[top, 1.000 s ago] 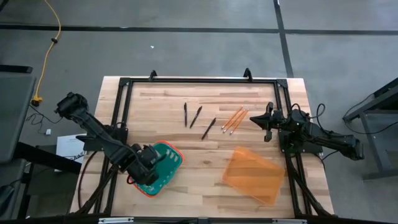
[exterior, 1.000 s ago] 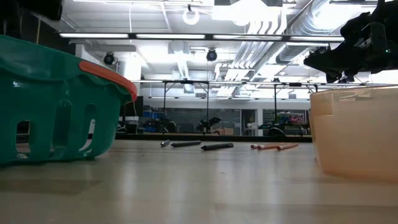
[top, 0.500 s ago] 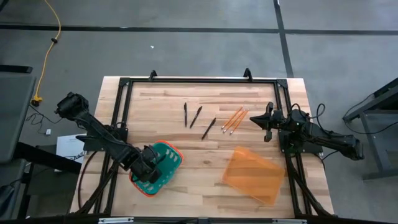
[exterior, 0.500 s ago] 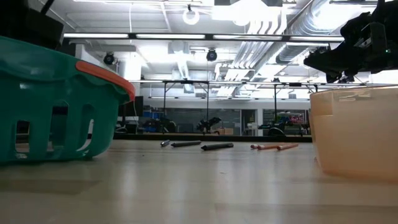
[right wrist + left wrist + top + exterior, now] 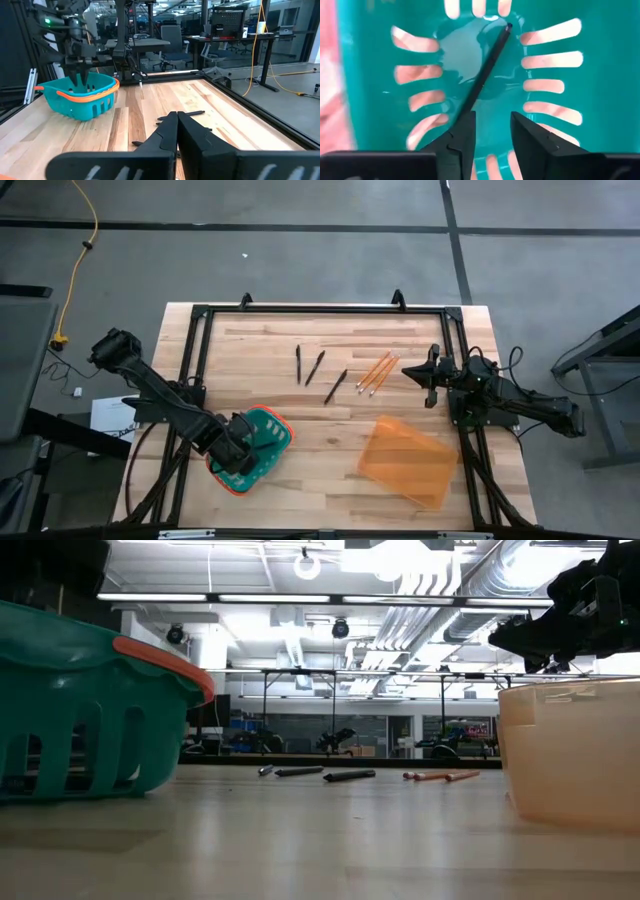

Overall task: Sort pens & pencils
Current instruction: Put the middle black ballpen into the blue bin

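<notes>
Three dark pens point(image 5: 316, 368) lie side by side on the table's far middle, and the orange pencils point(image 5: 376, 373) lie bunched just right of them. A fourth pen point(image 5: 487, 65) lies slanted on the floor of the teal basket point(image 5: 275, 432) at the near left. My left gripper point(image 5: 492, 117) is open and reaches down into that basket point(image 5: 240, 452), with the pen's end beside one fingertip. My right gripper point(image 5: 422, 375) is shut and waits above the table, right of the pencils. My left gripper stands open over the basket floor, pointing down. The pen's end point(image 5: 468, 106) runs up to one fingertip point(image 5: 466, 122). I cannot tell whether that finger touches it. The pen lies flat on the basket floor.
A translucent orange bin point(image 5: 405, 460) sits on the near right of the table. A black frame point(image 5: 320, 310) runs around the table's far edge and sides. Bare wood lies between the basket and the bin.
My left gripper has moved a little lower inside the basket. The basket has shifted slightly toward the near left. The right arm has kept still.
</notes>
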{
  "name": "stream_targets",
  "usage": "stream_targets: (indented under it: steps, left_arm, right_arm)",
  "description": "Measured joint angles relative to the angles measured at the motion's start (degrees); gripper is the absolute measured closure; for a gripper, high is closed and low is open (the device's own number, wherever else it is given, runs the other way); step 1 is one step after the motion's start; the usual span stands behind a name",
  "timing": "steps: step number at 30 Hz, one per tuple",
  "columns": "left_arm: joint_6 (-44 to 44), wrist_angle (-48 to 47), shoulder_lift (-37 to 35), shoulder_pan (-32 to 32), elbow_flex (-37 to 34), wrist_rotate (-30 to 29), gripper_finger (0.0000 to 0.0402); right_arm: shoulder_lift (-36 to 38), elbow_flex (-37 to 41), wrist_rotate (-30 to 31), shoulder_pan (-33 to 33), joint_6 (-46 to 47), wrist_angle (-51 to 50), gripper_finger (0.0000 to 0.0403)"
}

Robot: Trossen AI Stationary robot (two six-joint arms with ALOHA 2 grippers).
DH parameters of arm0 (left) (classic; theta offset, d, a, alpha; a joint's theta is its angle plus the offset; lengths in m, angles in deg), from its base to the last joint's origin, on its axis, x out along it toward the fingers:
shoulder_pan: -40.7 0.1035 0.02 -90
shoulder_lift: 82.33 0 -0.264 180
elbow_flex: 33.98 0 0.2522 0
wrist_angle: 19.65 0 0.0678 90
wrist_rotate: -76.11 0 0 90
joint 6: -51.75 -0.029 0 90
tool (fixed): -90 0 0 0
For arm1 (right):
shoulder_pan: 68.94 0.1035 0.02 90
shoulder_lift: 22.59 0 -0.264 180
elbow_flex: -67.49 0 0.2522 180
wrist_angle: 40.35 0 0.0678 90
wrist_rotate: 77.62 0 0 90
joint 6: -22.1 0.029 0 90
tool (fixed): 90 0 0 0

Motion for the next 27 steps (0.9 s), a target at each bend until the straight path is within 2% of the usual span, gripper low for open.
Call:
stream_targets:
  steps: [5,13,21,27]
  left_arm:
    - [-4.9,-7.5,0.0,3.8,4.9,-0.9,0.0301]
    - [-18.6,-10.8,0.0,13.4,10.0,-0.1,0.0302]
    - [-32.7,-7.1,0.5,24.7,11.5,0.8,0.0302]
    - [-43.3,-1.7,5.0,34.3,9.5,4.3,0.0302]
  right_arm:
    - [0.0,0.0,0.0,0.0,0.0,0.0,0.0402]
    - [0.0,0.0,0.0,0.0,0.0,0.0,0.0402]
    - [0.0,0.0,0.0,0.0,0.0,0.0,0.0402]
    - [0.0,0.0,0.0,0.0,0.0,0.0,0.0402]
